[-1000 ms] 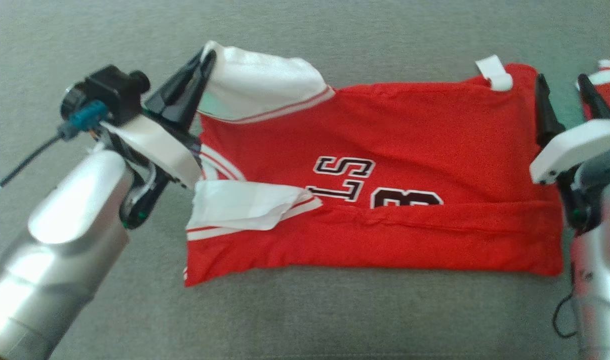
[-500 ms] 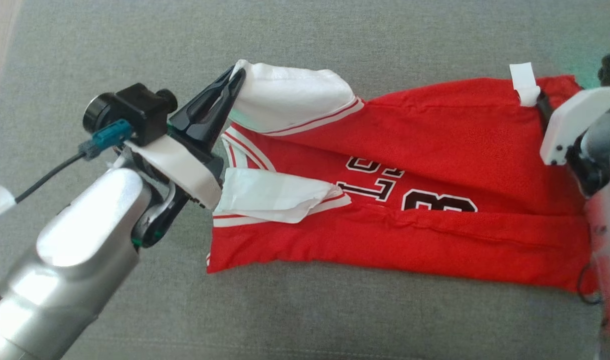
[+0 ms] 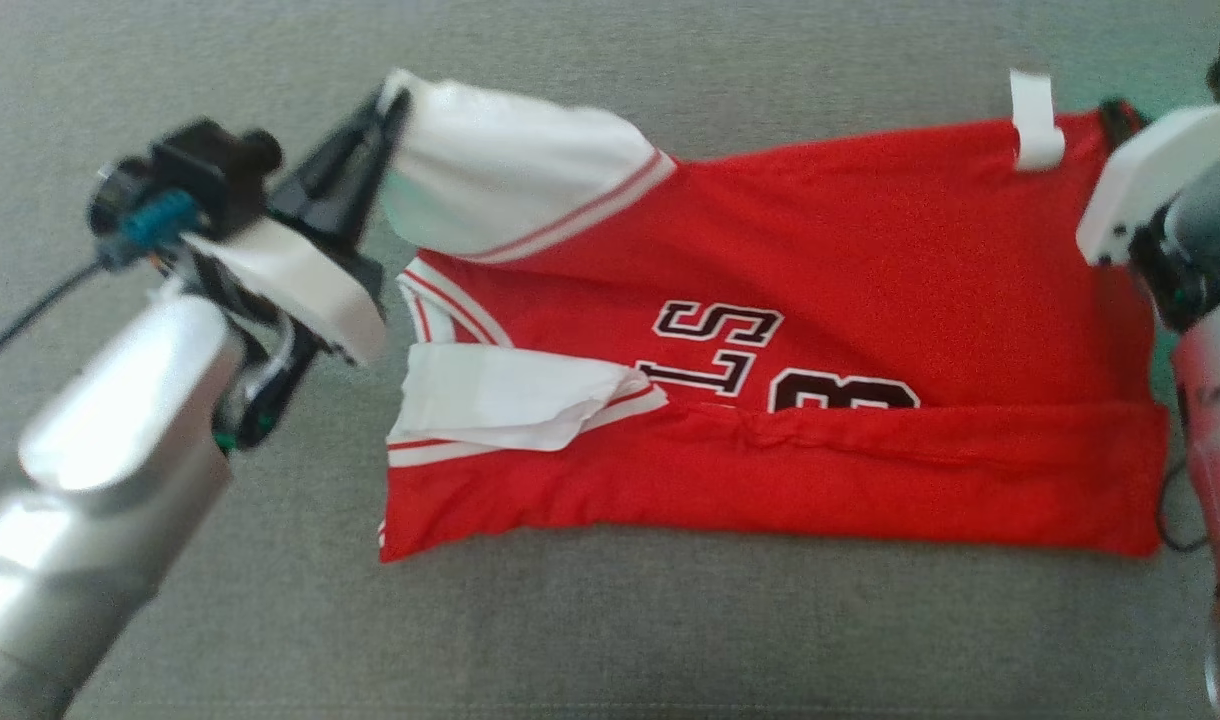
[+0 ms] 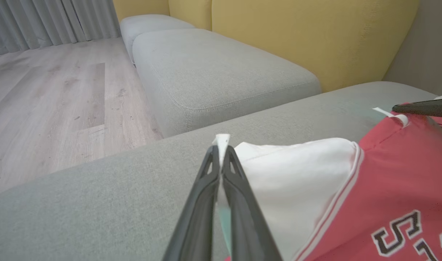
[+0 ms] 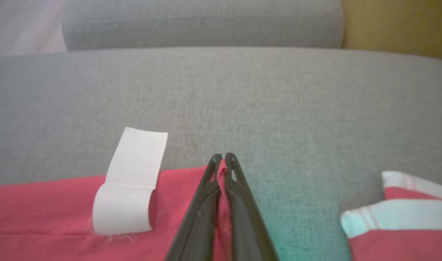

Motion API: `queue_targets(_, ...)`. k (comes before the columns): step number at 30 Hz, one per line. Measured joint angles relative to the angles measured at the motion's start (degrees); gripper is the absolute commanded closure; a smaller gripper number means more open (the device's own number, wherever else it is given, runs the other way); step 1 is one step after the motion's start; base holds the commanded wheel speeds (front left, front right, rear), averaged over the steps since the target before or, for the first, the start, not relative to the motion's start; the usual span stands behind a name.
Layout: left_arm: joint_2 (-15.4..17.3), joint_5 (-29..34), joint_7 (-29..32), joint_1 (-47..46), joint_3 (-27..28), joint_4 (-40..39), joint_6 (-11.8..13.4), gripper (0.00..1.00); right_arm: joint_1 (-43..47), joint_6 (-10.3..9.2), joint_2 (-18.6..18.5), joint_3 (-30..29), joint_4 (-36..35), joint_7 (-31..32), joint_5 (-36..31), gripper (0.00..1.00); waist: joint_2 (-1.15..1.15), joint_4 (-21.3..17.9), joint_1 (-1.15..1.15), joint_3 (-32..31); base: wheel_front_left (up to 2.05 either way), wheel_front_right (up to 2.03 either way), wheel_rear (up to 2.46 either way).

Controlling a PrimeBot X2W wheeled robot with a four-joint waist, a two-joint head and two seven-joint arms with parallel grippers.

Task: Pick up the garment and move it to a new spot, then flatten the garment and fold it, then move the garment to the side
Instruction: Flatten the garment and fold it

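Note:
The garment (image 3: pixel 820 260) is a red jersey with white sleeves and black lettering, spread across the grey couch cushion (image 3: pixel 610 640) with its near edge folded over. My left gripper (image 3: pixel 390 95) is shut on the far white sleeve (image 3: pixel 510 170) and holds it a little raised; in the left wrist view the fingertips (image 4: pixel 221 145) pinch the sleeve's edge (image 4: pixel 297 181). My right gripper (image 5: pixel 222 157) is shut on the red hem at the far right corner (image 3: pixel 1115 112), just right of a white label (image 5: pixel 128 181).
A second red-and-white cloth piece (image 5: pixel 398 210) lies on the cushion to the right of my right gripper. Beyond the cushion are another grey seat (image 4: pixel 213 72), a yellow backrest (image 4: pixel 315 36) and wooden floor (image 4: pixel 54 108).
My right gripper has gone from open beside the far right corner to shut on the hem. The left gripper still grips the sleeve. The camera has shifted.

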Motion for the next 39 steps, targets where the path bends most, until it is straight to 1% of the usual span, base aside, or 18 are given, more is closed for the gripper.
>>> queue_targets(1,0.0,0.0,-0.04,-1.62,0.55,1.88,-0.01,1.0,-1.58,0.0,-0.01,1.4,-0.19,-1.08,2.0,1.0,0.0,-0.81,0.0,0.05,0.0,0.0,0.0)
queue_targets(4,-0.05,0.04,-0.22,-4.67,0.77,5.06,-0.09,1.0,-4.2,0.0,-0.01,2.86,-1.01,-2.19,5.25,1.0,0.0,-2.05,0.0,0.47,0.0,0.0,0.0)
queue_targets(8,-0.8,0.9,-0.99,-9.53,0.91,9.64,-1.1,1.0,-7.15,0.0,-0.05,4.46,-1.63,-3.8,8.49,1.0,0.0,-3.31,0.0,1.67,0.0,0.0,0.0)
queue_targets(11,-2.07,2.21,-1.76,-13.39,0.82,13.34,-2.09,1.0,-9.36,0.0,-0.03,5.48,-1.78,-5.08,10.32,1.0,0.0,-4.01,0.01,2.83,0.0,0.0,0.0)
queue_targets(18,-5.88,5.31,-6.1,-21.74,0.57,22.75,-3.45,1.0,-15.81,0.0,-0.04,5.25,0.67,-9.23,12.13,1.0,0.0,-4.99,0.01,4.75,0.0,0.0,0.0)
queue_targets(19,-5.88,5.31,-6.1,-21.74,0.57,22.75,-3.45,1.0,-15.81,0.0,-0.04,5.25,0.67,-9.23,12.13,1.0,0.0,-4.99,0.01,4.75,0.0,0.0,0.0)
queue_targets(24,-8.68,6.9,-10.12,-26.26,0.55,28.4,-4.04,1.0,-18.63,0.0,0.02,4.71,3.64,-11.83,13.19,1.0,0.0,-4.86,0.0,4.92,0.0,0.0,0.0)
queue_targets(27,-10.26,6.89,-11.12,-26.43,0.4,30.44,-4.57,1.0,-18.26,0.0,0.04,5.65,5.04,-12.62,14.11,1.0,0.0,-4.53,0.0,4.38,0.0,0.0,0.0)
queue_targets(30,-10.85,6.89,-11.56,-25.2,-0.22,31.29,-5.22,1.0,-16.49,0.0,-0.03,6.69,5.67,-13.12,15.73,1.0,0.0,-4.15,0.0,3.28,0.0,0.0,0.0)
queue_targets(34,-10.14,7.39,-11.62,-20.7,-2.05,30.67,-5.63,1.0,-11.23,0.0,-0.46,8.86,5.77,-13.11,17.83,1.0,0.0,-3.75,0.0,1.33,0.0,0.0,0.0)
queue_targets(36,-9.15,7.32,-11.65,-17.27,-3.47,29.19,-5.73,1.0,-8.65,0.0,-0.9,9.78,5.73,-13.05,19.06,1.0,0.0,-3.63,-0.01,0.25,0.0,0.0,0.0)
queue_targets(38,-8.15,5.98,-11.65,-13.74,-4.1,27.54,-6.05,1.0,-6.46,0.0,-2.1,10.28,5.59,-12.96,20.46,1.0,0.0,-3.43,-0.01,-0.9,0.0,0.0,0.0)
queue_targets(39,-7.31,5.61,-11.47,-12.29,-5.41,26.55,-6.05,1.0,-5.54,0.0,-2.7,10.4,5.35,-12.5,21.29,1.0,0.0,-3.29,-0.01,-1.47,0.0,0.0,0.0)
